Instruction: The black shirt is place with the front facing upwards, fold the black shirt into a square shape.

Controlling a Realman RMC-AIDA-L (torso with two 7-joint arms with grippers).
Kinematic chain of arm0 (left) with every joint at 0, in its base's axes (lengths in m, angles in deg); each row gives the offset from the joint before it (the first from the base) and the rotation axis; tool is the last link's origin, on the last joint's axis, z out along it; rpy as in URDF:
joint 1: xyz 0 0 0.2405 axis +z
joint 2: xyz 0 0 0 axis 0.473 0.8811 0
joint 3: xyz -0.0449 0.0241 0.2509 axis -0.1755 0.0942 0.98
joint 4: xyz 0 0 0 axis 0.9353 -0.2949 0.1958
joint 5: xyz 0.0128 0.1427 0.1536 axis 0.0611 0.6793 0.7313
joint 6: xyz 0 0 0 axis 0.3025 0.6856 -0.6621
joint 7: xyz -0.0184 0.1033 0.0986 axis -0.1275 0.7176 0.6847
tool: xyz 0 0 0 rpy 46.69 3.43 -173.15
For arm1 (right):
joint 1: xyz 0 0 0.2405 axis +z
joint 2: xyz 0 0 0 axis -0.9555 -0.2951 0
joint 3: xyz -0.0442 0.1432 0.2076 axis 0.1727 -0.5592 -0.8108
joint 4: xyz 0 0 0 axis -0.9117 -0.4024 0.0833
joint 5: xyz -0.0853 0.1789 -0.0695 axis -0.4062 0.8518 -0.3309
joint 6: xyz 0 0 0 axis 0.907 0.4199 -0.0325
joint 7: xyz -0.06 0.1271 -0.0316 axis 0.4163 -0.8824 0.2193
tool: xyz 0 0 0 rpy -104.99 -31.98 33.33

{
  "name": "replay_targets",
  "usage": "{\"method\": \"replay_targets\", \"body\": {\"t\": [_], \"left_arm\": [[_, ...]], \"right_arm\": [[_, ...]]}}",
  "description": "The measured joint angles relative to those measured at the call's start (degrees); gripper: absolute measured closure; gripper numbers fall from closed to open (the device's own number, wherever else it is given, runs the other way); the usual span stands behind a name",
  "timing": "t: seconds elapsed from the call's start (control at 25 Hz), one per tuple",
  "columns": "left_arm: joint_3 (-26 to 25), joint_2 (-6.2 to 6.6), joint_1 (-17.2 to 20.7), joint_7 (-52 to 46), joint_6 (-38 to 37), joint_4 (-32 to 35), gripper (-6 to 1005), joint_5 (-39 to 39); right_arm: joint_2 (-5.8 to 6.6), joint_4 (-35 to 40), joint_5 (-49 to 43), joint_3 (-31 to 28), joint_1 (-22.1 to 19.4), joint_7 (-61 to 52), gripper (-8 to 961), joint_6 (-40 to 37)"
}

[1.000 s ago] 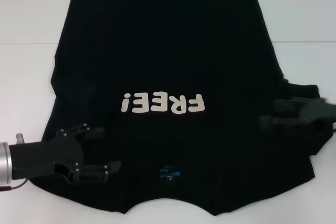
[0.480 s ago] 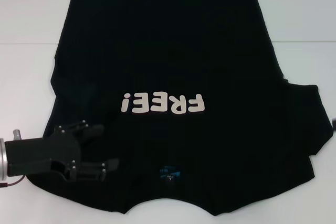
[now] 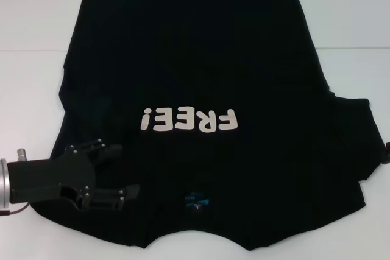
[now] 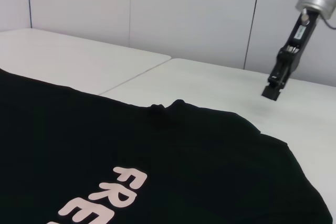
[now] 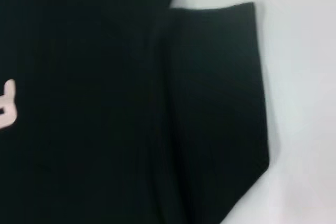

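The shirt [image 3: 201,77] lies flat, lettering up, on the white counter [image 3: 30,22], the left gripper [image 3: 119,172] low over its sleeve end beside the neck label [image 3: 197,200], fingers [image 3: 109,150] apart, while the right gripper [image 4: 273,90] hangs off past the shirt's far sleeve, fingers unclear.

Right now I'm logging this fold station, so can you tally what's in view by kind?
Black shirt: 1
White table: 1
Grippers: 2, the left gripper over the shirt's near left part, the right gripper held above the table off the shirt
Total: 4
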Motion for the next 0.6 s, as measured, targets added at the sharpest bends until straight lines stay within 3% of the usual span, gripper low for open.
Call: {"method": "replay_targets", "body": {"t": [0.6], "left_arm": [[-0.32,0.16,-0.17,-0.33,0.41,0.07,51,0.02]], "right_arm": [[1.55,-10.40,-0.25,0.63,2.86,0.17,213,11.15]]}}
